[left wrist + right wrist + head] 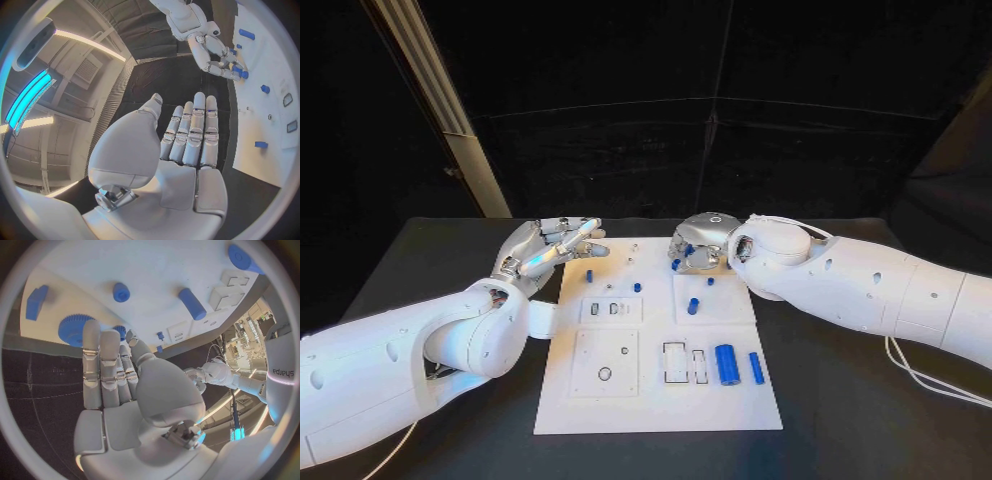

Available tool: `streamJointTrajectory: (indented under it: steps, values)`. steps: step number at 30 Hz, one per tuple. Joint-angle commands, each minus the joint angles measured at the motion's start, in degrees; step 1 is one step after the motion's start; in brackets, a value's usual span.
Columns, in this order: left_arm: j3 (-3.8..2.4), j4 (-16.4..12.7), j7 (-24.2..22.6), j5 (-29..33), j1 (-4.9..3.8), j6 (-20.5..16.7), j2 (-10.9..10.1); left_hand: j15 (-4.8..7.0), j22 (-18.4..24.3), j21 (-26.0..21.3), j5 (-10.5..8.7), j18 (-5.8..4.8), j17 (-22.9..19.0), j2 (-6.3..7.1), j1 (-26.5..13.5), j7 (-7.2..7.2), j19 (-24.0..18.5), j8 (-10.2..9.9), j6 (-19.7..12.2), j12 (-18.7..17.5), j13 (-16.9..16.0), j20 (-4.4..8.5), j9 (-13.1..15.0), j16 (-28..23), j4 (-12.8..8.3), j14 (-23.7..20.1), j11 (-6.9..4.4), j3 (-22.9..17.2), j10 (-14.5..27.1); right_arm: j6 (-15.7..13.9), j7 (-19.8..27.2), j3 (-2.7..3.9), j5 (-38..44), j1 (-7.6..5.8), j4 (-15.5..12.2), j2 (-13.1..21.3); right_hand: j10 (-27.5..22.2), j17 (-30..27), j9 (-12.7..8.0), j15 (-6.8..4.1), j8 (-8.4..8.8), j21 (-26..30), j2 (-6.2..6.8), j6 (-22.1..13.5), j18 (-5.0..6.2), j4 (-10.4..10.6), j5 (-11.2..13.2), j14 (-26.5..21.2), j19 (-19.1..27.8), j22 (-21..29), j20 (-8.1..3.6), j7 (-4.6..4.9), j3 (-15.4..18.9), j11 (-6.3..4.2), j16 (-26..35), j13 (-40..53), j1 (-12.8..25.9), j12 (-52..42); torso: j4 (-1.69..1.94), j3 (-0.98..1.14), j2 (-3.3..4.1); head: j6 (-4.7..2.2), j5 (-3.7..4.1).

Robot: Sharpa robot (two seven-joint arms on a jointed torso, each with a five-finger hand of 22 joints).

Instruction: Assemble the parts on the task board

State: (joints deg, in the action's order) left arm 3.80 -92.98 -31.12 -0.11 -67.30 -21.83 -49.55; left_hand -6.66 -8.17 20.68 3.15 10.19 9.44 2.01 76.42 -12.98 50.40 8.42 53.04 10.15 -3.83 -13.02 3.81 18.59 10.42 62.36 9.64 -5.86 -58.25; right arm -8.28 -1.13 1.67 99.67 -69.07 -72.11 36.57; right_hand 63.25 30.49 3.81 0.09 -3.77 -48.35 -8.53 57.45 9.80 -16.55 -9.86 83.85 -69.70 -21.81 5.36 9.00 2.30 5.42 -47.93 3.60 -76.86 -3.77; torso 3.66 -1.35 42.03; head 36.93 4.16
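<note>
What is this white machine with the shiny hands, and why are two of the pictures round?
It is a robot with two white arms, seen from a camera on its head, looking down at a black table. Each arm ends in a silver hand. The two round pictures come from cameras at its wrists, just behind each hand.

On the table lies a white task board with small blue parts, such as a big blue cylinder. The robot is meant to fit them together.

The left hand is beside the board, fingers apart, holding nothing. The right hand is over the board's far edge. It seems to hold nothing too, but its fingertips are hard to see.
</note>
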Motion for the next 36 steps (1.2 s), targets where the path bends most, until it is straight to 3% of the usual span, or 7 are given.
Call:
streamJointTrajectory:
  steps: [1,10,21,28,30,36]
  values:
    - [0.00,-0.12,0.18,-0.59,-0.06,0.54,-0.07,0.01,0.09,0.15,-0.12,0.32,0.10,-0.48,0.02,-0.36,0.43,-0.33,-0.16,-0.33,0.09,-0.07,-0.07,0.09,-0.26,0.19,0.20,-0.04,0.12,1.90,-0.20,0.06,0.63,-0.17,0.25,-0.08,-0.09,0.12,-0.02,-0.25,0.02,-0.47,-1.03,0.66,0.71,-0.04,0.56,0.54,0.48,-0.22,0.16,-0.01,-0.80,0.02,-0.45,-0.10,-0.23,0.29,0.01,-0.05,0.19,0.33,-0.07]
    - [0.01,0.02,0.38,-0.59,-0.07,0.87,-0.12,-0.06,0.17,0.10,-0.12,0.31,0.20,-0.59,0.03,-0.51,0.47,-0.61,-0.44,-0.60,0.11,-0.11,-0.09,0.05,-0.37,0.16,0.33,0.01,0.38,3.21,-0.40,0.06,0.62,-0.18,0.89,-0.33,-0.19,1.86,-0.05,-0.21,0.09,-1.46,-1.80,0.78,0.72,-0.05,1.31,0.13,1.10,-0.83,0.21,0.03,-2.57,0.08,-2.31,-0.10,-0.40,0.24,-0.08,-0.02,0.24,0.77,-0.18]
    - [0.03,0.20,0.47,-0.59,-0.07,1.23,0.03,-0.08,0.20,0.09,-0.12,0.30,0.22,-0.65,0.04,-0.54,0.48,-0.68,-0.50,-0.66,0.11,-0.12,-0.09,0.04,-0.40,0.15,0.36,0.01,0.45,3.48,-0.30,0.06,0.52,-0.19,1.80,-1.01,-0.14,3.32,-0.07,-0.14,0.12,-2.10,-1.71,0.74,0.74,-0.06,1.69,0.09,1.38,-1.20,0.23,0.16,-3.50,0.14,-3.76,-0.11,-0.22,0.24,-0.09,-0.08,0.41,1.15,-0.25]
    - [0.05,0.36,0.52,-0.59,-0.07,1.36,0.08,-0.08,0.20,0.09,-0.12,0.30,0.22,-0.65,0.04,-0.54,0.48,-0.68,-0.50,-0.66,0.11,-0.12,-0.09,0.04,-0.40,0.15,0.36,0.01,0.45,3.61,-0.35,0.06,0.36,-0.19,1.99,-1.20,0.74,7.16,-0.01,-0.18,0.00,-3.29,-1.53,1.16,0.75,-0.05,1.85,0.56,1.48,-1.89,0.19,0.17,-4.87,0.05,-7.22,-0.04,0.08,0.10,-0.17,-0.14,0.41,1.45,-0.31]
    - [0.05,0.38,0.53,-0.59,-0.07,1.39,0.08,-0.08,0.20,0.09,-0.12,0.30,0.22,-0.65,0.04,-0.54,0.48,-0.68,-0.50,-0.66,0.11,-0.12,-0.09,0.04,-0.40,0.15,0.36,0.01,0.45,2.82,-0.29,0.06,0.20,-0.19,1.85,-1.19,1.20,8.24,0.02,-0.21,-0.08,-4.00,-1.54,1.46,0.67,-0.05,1.84,0.68,1.33,-2.65,0.17,0.19,-5.39,0.00,-8.23,-0.02,0.13,0.05,-0.21,-0.17,0.43,1.45,-0.32]
    - [0.06,0.45,0.54,-0.59,-0.07,1.48,0.02,-0.08,0.20,0.09,-0.12,0.30,0.22,-0.65,0.04,-0.54,0.48,-0.68,-0.50,-0.66,0.11,-0.12,-0.09,0.04,-0.40,0.15,0.36,0.01,0.45,-3.83,0.04,0.08,-1.14,-0.19,0.19,-0.64,3.30,12.37,0.10,-0.31,-0.25,-8.00,-1.31,3.17,0.07,0.03,1.75,0.84,0.45,-7.35,0.06,0.32,-8.93,-0.15,-12.24,-0.01,0.02,0.15,-0.20,-0.21,0.42,1.18,-0.42]
